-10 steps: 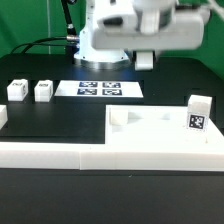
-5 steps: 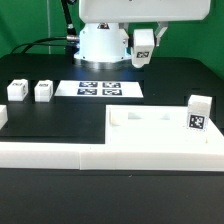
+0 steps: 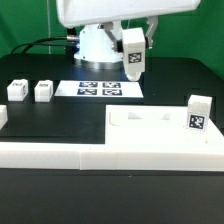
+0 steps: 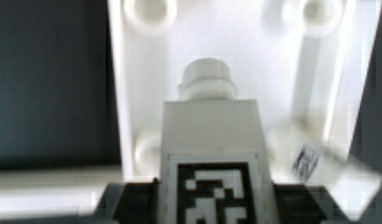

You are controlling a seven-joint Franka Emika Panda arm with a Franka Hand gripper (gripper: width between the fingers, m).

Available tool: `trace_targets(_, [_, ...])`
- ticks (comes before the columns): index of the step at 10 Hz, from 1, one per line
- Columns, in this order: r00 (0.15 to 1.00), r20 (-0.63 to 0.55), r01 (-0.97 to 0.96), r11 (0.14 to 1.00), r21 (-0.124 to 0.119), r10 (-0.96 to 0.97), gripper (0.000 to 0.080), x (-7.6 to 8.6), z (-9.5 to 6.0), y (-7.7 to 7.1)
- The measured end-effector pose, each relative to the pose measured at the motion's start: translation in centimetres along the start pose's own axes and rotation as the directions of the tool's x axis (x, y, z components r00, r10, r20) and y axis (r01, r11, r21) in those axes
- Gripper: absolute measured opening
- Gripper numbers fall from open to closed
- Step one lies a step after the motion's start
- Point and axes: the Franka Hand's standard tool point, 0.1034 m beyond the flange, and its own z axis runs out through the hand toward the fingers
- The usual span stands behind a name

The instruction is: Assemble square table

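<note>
My gripper [image 3: 133, 46] is shut on a white leg block [image 3: 132, 56] with a black-and-white tag, holding it in the air above the far side of the table. In the wrist view the leg [image 4: 213, 140] runs out from between the jaws, its round tip over the white square slab [image 4: 152, 110], between two round corner holes. The slab [image 3: 150, 135] lies at the front right in the exterior view. A tagged leg block [image 3: 198, 113] stands at its right end. Two more leg blocks [image 3: 17, 90] [image 3: 43, 91] lie on the table at the left.
The marker board [image 3: 99, 89] lies flat at the middle back, below the held leg. A long low white rail [image 3: 50, 152] runs along the front edge. The robot's base [image 3: 95, 42] and black cables are at the back.
The gripper with the leg has moved towards the exterior view's left and slightly up. The other parts have not moved.
</note>
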Motion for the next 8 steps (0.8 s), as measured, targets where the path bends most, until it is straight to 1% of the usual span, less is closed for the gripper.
trace_targets(1, [0.998, -0.06, -0.003, 1.0, -0.019, 0.002, 0.0288, 1.2, -0.5, 0.6])
trace_targets(2, [0.991, -0.132, 0.0, 0.999, -0.052, -0.007, 0.0288, 1.3, -0.5, 1.1])
trace_targets(3, [0.979, -0.202, 0.006, 0.996, -0.09, -0.024, 0.0288, 1.1, -0.4, 1.7])
trace_targets(4, [0.962, -0.269, 0.005, 0.992, -0.127, -0.039, 0.0288, 1.1, -0.6, 2.3])
trace_targets(5, [0.947, -0.317, 0.008, 0.987, -0.159, -0.059, 0.0288, 1.2, -0.8, 2.8])
trace_targets(6, [0.912, -0.399, 0.009, 0.976, -0.219, -0.098, 0.0288, 1.4, -1.3, 3.9])
trace_targets(7, [0.886, -0.448, -0.003, 0.967, -0.255, -0.115, 0.0288, 1.2, -1.4, 4.6])
trace_targets(8, [0.899, -0.424, 0.005, 0.97, -0.242, -0.11, 0.0288, 1.0, -0.8, 4.4])
